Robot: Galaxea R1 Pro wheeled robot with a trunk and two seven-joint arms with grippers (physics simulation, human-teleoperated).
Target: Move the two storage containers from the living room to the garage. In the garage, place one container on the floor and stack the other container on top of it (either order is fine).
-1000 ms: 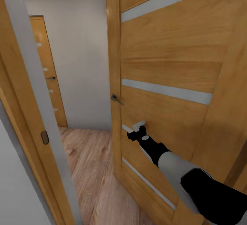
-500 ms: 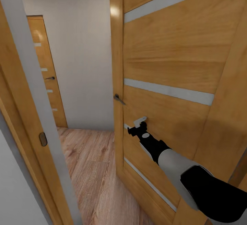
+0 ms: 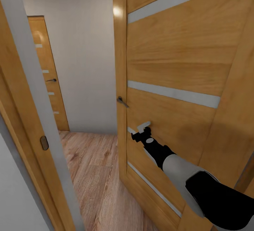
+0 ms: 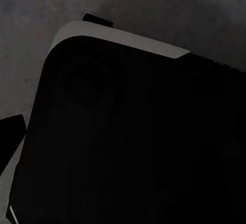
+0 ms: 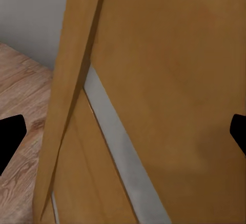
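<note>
The storage containers are out of view. I stand at a doorway, facing a wooden door (image 3: 176,65) with pale stripes that hangs partly swung away. My right gripper (image 3: 140,129) is stretched out to the door's face, below its dark handle (image 3: 122,101). It is open and holds nothing. In the right wrist view the right gripper (image 5: 123,134) has its black fingertips (image 5: 9,137) spread wide, with the door panel (image 5: 169,80) close in front. In the left wrist view one dark fingertip (image 4: 10,137) sits far out beside a black rounded part of the robot (image 4: 133,142).
A wooden door frame with a grey edge (image 3: 31,93) stands close on my left. Through the gap lies light wood plank flooring (image 3: 95,167), a pale grey wall (image 3: 84,55) and another wooden door (image 3: 47,72) at the back. Grey flooring (image 4: 51,3) lies under the left arm.
The door's edge has swung slightly further away to the right, and my right gripper has followed it a little. Over the last half second almost nothing moved.
</note>
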